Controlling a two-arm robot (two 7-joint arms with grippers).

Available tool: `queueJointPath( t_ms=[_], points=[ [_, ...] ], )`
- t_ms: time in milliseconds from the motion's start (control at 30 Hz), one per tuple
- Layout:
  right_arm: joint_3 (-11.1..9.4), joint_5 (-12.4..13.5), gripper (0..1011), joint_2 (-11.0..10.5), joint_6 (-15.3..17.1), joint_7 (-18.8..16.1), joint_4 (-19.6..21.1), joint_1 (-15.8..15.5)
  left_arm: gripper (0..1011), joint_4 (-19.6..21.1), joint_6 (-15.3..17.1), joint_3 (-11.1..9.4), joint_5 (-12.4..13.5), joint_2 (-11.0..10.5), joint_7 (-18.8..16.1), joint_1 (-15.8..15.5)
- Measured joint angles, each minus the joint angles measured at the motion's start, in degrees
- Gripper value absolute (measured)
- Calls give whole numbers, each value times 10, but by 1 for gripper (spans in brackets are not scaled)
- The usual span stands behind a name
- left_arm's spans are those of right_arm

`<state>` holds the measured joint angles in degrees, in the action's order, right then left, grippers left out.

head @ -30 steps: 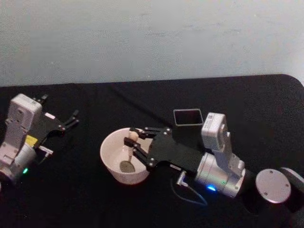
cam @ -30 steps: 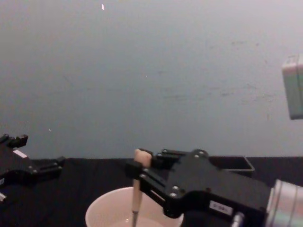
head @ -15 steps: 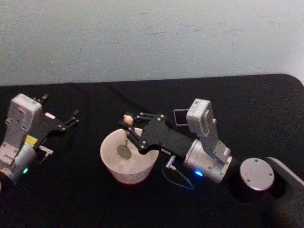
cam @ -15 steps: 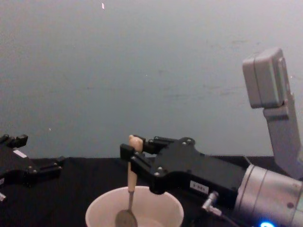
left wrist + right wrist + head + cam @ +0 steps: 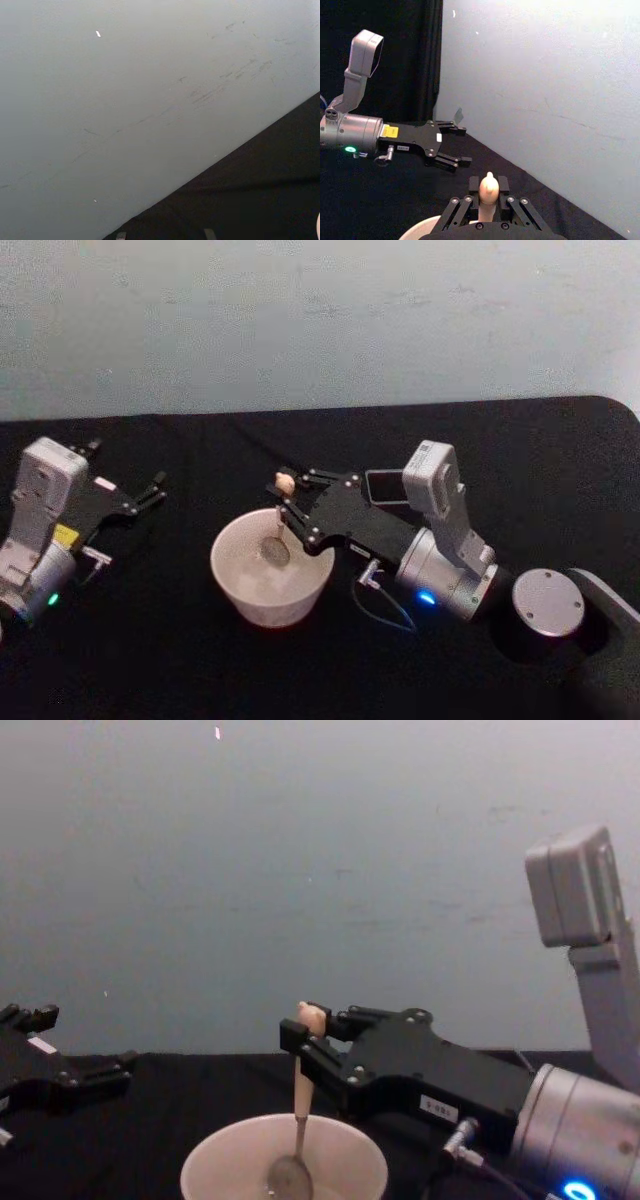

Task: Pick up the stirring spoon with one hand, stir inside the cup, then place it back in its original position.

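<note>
My right gripper [image 5: 288, 496] is shut on the upper handle of the stirring spoon [image 5: 280, 523], just below its small bear head. The spoon hangs nearly upright, its grey bowl down inside the cream-white cup [image 5: 228, 575], toward the cup's far right side. From the chest, the spoon [image 5: 301, 1095] drops from the right gripper [image 5: 303, 1038] into the cup [image 5: 225, 1170]. The right wrist view shows the bear head of the spoon [image 5: 488, 188] between the fingers. The dark grey holder [image 5: 385, 487] stands behind the right arm. My left gripper [image 5: 157, 489] rests open at the far left.
A black cloth [image 5: 150, 660] covers the table, with a pale wall behind. The right arm's grey body and a thin cable [image 5: 385, 615] lie right of the cup. In the right wrist view the left gripper [image 5: 460, 146] shows open, farther off.
The right gripper carried the spoon from the cup's near middle toward its far side, then slightly right. The spoon's bowl stayed inside the cup. The left arm stayed still.
</note>
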<state>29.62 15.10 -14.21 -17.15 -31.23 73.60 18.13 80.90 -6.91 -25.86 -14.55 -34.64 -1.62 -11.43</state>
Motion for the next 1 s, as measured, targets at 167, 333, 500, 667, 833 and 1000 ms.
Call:
queueJointPath(
  t_ms=[167, 333, 500, 667, 833, 1000],
  points=[
    [-5, 6, 214, -5, 1, -5, 14, -5, 1001, 0, 0, 0, 0, 0, 0, 0],
    [-14, 20, 214, -14, -3, -13, 36, -11, 1001, 0, 0, 0, 0, 0, 0, 0],
    [-30, 38, 214, -31, -15, -20, 77, -18, 1001, 0, 0, 0, 0, 0, 0, 0],
    [-46, 51, 214, -47, -19, -23, 107, -20, 1001, 0, 0, 0, 0, 0, 0, 0],
    [-65, 67, 214, -64, -19, -25, 129, -21, 1001, 0, 0, 0, 0, 0, 0, 0],
    [-87, 81, 214, -83, -17, -24, 144, -22, 1001, 0, 0, 0, 0, 0, 0, 0]
  ],
)
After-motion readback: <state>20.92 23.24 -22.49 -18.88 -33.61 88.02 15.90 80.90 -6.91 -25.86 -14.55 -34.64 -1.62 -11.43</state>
